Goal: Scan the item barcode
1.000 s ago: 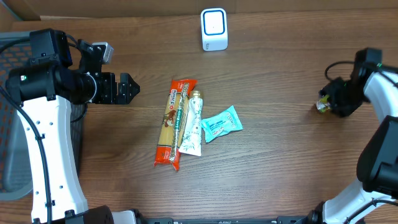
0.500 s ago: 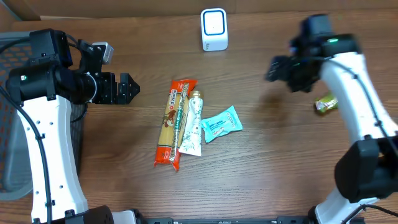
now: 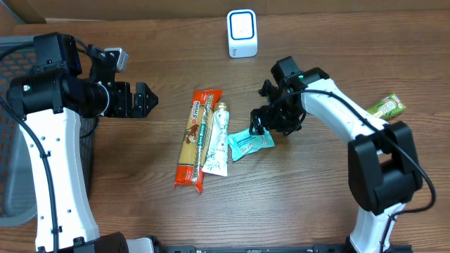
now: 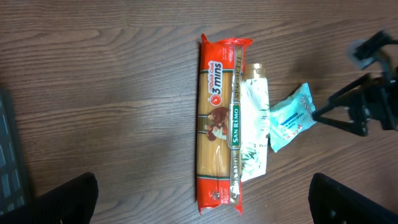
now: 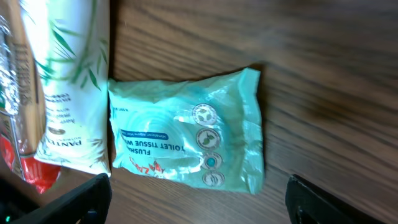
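The right gripper (image 3: 266, 121) hovered, jaws released, above the wipes (image 5: 186, 146) at overhead centre. The left gripper (image 3: 146, 100), upper left, gaped empty.

A robot test bench staged like a shop checkout (wooden table (image 3: 316, 211), white scanner (image 3: 242, 33), packaged groceries (image 3: 197, 138), mesh basket (image 3: 10, 183)).

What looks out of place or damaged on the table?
Nothing looks spilled or torn. The small green packet lies alone near the right edge of the table, apart from the spaghetti pack, tube and tissue pack bunched mid-table. The tissue pack sits askew beside the tube.
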`<state>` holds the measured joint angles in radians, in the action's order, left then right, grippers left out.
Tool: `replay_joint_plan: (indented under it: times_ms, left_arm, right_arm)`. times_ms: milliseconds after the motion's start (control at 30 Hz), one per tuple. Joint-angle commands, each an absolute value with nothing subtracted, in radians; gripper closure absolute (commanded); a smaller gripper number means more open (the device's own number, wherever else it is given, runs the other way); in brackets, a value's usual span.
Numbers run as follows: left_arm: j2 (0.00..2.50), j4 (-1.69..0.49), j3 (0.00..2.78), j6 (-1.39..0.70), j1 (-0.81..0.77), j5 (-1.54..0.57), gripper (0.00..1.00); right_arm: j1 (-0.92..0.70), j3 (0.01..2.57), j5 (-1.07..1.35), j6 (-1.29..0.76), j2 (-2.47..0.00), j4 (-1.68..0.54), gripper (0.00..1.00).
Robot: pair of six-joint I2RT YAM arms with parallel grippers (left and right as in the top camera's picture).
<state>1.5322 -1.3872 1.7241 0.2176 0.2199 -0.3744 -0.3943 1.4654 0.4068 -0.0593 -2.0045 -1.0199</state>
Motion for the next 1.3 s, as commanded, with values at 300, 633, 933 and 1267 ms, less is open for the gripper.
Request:
replay_joint_plan:
  times_ms: [300, 633, 933, 1267]
  left_arm:
    - [1.533, -1.386, 1.737, 0.24, 0.215, -0.385, 0.01]
    - [1.533, -1.386, 1.737, 0.24, 0.215, -0.385, 0.01]
    - [1.533, -1.386, 1.737, 0.24, 0.215, -0.385, 0.01]
    - [1.533, -1.386, 1.737, 0.24, 0.215, -0.385, 0.0]
  right_arm:
    - [-0.384, 1.457, 0.512, 0.053, -2.137, -0.97, 0.14]
    - [-0.383, 1.449, 0.564, -0.062, -2.163, -0.964, 0.4]
    - [-0.387, 1.373, 0.561, -0.319, -2.17, -0.863, 0.55]
    - [-0.387, 1.369, 0.534, -0.36, -2.17, -0.845, 0.96]
